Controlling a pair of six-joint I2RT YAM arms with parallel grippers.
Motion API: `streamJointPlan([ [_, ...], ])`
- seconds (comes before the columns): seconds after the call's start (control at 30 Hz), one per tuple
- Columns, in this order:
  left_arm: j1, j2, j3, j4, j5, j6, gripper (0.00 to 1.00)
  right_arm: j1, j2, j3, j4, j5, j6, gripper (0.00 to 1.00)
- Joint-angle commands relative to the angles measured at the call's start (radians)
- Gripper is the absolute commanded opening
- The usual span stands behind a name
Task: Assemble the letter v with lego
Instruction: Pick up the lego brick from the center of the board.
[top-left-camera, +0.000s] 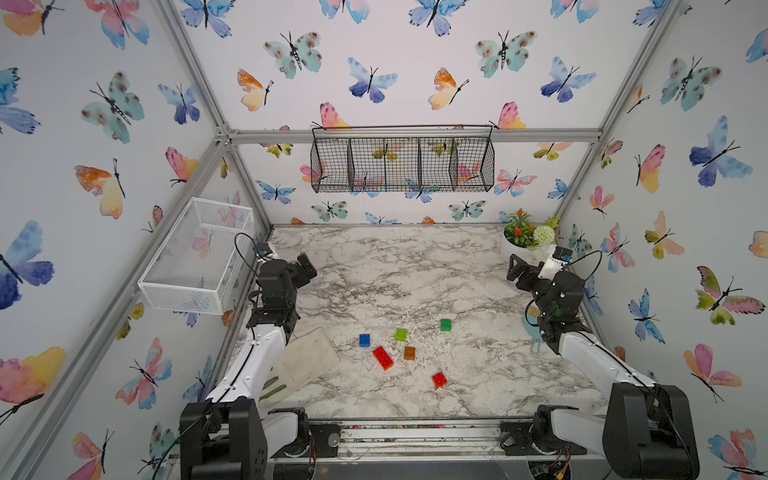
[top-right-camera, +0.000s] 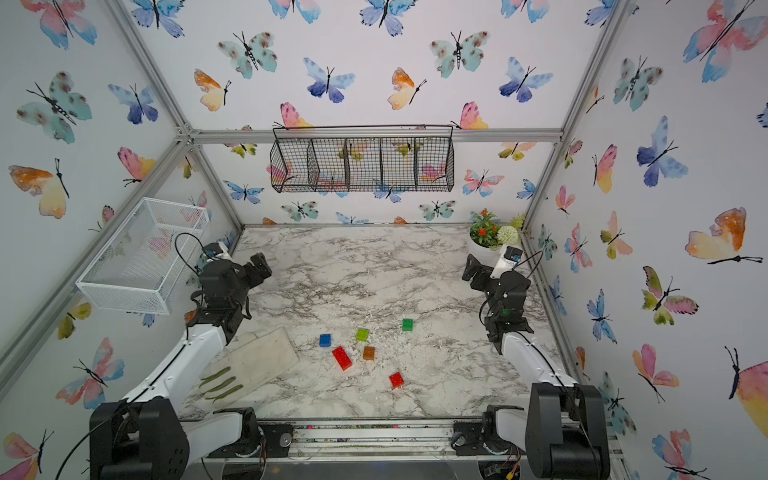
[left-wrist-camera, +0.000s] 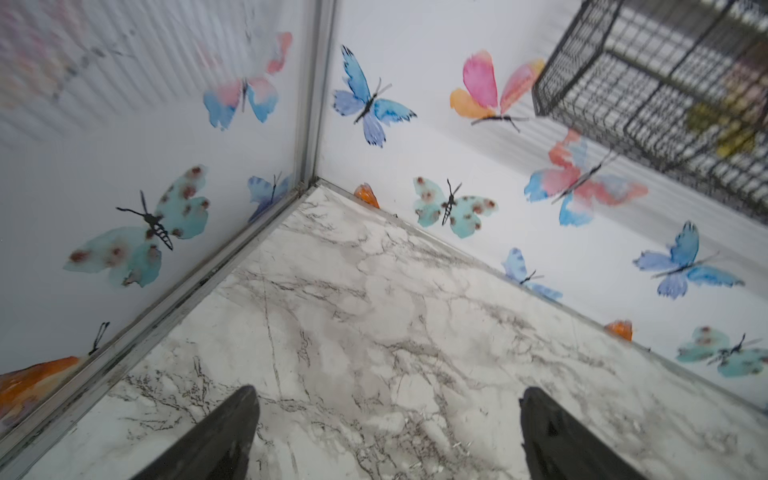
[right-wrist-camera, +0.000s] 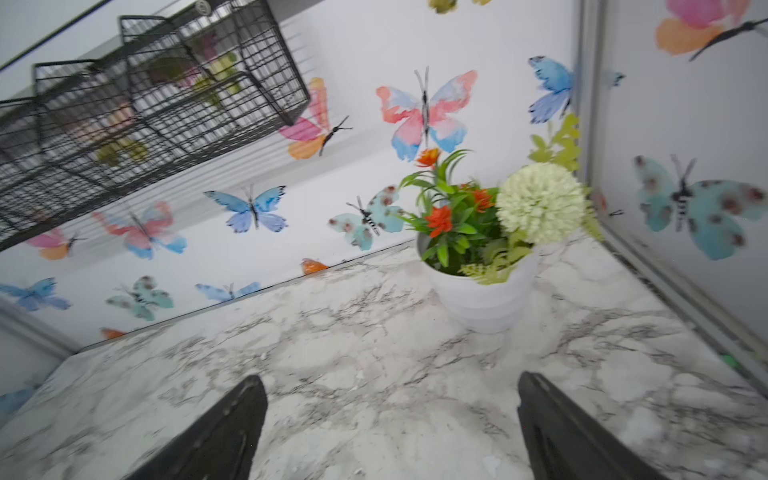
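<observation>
Your left fingers (left-wrist-camera: 216, 440) and right fingers (right-wrist-camera: 573, 436) are spread, empty. Descend squarely on the lime green brick (top-left-camera: 401, 334), 12 o'clock from the orange brick (top-left-camera: 409, 353).

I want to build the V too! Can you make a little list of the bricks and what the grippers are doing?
bricks: blue, lime green, dark green, orange, long red, small red
state: all six loose, none joined
left gripper: open, empty
right gripper: open, empty
build: not started
</observation>
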Motion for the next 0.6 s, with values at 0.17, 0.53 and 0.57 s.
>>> streamJointPlan([
  [0.17,0.010,0.005,0.134,-0.553,0.174,0.050,0.98,0.458,0.027,0.145,-0.491,-0.175,-0.178,0.94],
  [0.53,0.018,0.064,0.178,-0.644,0.168,0.167,0.98,1.076,0.319,0.321,-0.687,0.075,-0.138,0.83],
  [0.57,0.019,0.056,0.172,-0.651,0.138,0.167,0.98,1.093,0.356,0.339,-0.694,0.103,-0.140,0.83],
])
